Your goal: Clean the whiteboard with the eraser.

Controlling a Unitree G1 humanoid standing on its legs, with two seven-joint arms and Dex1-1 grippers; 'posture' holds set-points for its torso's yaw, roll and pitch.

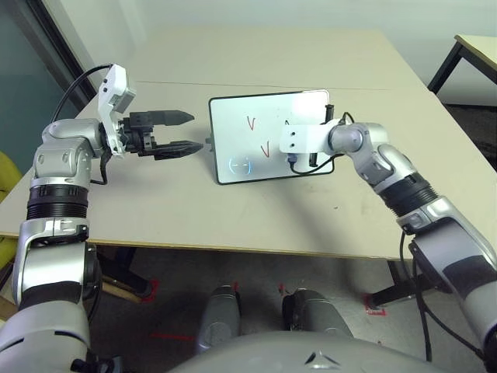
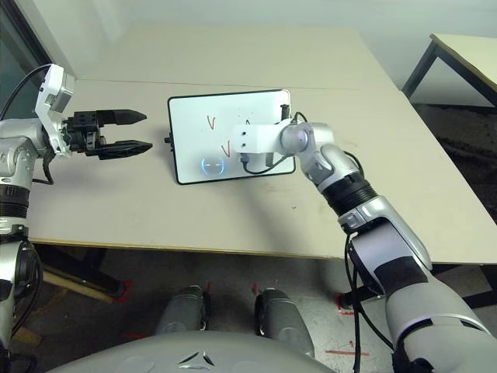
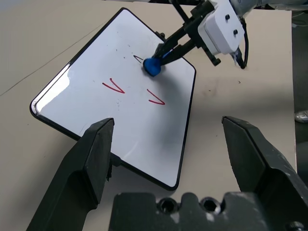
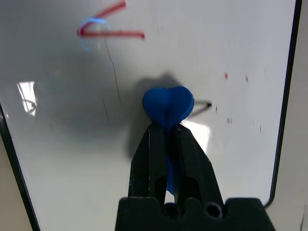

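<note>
Whiteboard [image 1: 241, 136], upper centre, two red marks | right gripper [image 4: 165, 132] clamped on blue eraser [image 4: 168, 105] | left gripper [image 1: 196, 134], upper left, open

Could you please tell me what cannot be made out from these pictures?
- Left eye view: the right forearm's white wrist part hides the eraser.
- Right wrist view: the right gripper covers part of the eraser; the frame cuts off the whiteboard.

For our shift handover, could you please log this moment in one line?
right gripper: shut on blue eraser | glossy whiteboard: two red marks remaining
</note>
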